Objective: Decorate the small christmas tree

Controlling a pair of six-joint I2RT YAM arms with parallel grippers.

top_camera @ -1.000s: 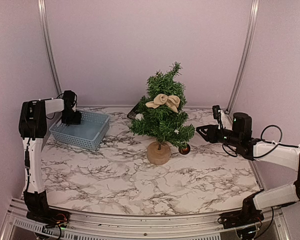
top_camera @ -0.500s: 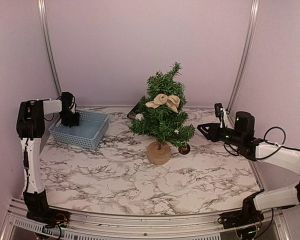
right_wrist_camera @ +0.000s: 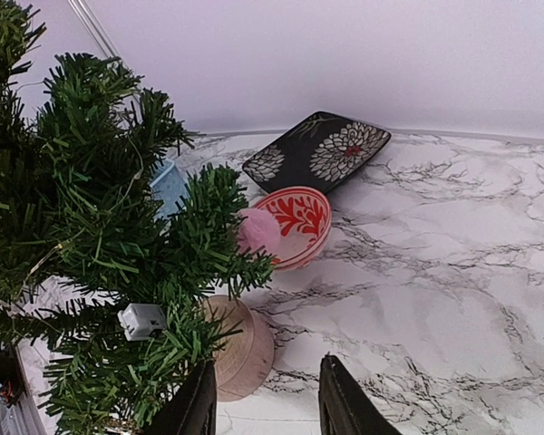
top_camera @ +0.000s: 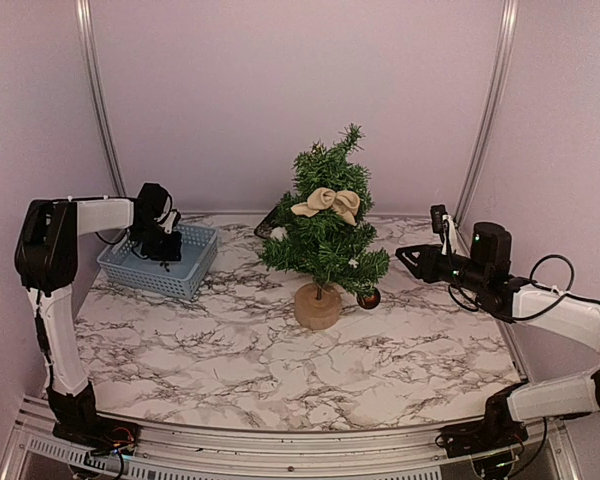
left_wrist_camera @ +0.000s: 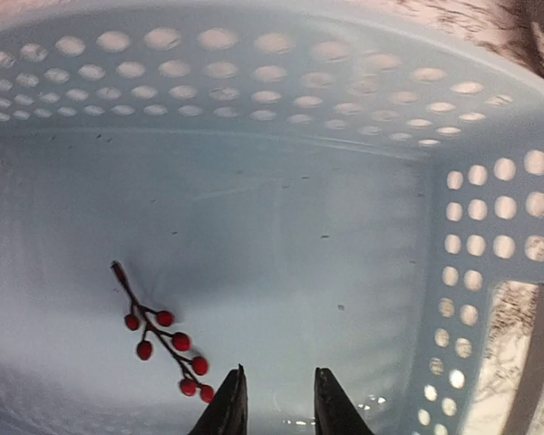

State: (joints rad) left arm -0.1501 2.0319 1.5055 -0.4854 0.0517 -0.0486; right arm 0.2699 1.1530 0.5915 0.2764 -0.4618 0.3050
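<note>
The small christmas tree (top_camera: 325, 228) stands mid-table on its tan stump (top_camera: 318, 305), wearing a beige bow (top_camera: 327, 203) and a dark bauble (top_camera: 369, 298). My left gripper (top_camera: 166, 246) reaches down into the blue basket (top_camera: 185, 275). In the left wrist view its jaws (left_wrist_camera: 278, 388) stand a narrow gap apart with nothing between them. A red berry sprig (left_wrist_camera: 163, 335) lies on the basket floor just left of them. My right gripper (top_camera: 405, 258) hovers to the right of the tree, open and empty (right_wrist_camera: 267, 390), with the stump (right_wrist_camera: 243, 346) ahead on its left.
Behind the tree lie a dark floral plate (right_wrist_camera: 317, 152) and a red-patterned bowl (right_wrist_camera: 299, 222), with a pink pompom (right_wrist_camera: 257, 231) beside the bowl. A small white box (right_wrist_camera: 143, 320) hangs in the lower branches. The basket's perforated walls (left_wrist_camera: 490, 217) close in around my left gripper.
My left gripper has shifted right within the basket and its jaws have narrowed. The right arm has barely moved and stays open.
</note>
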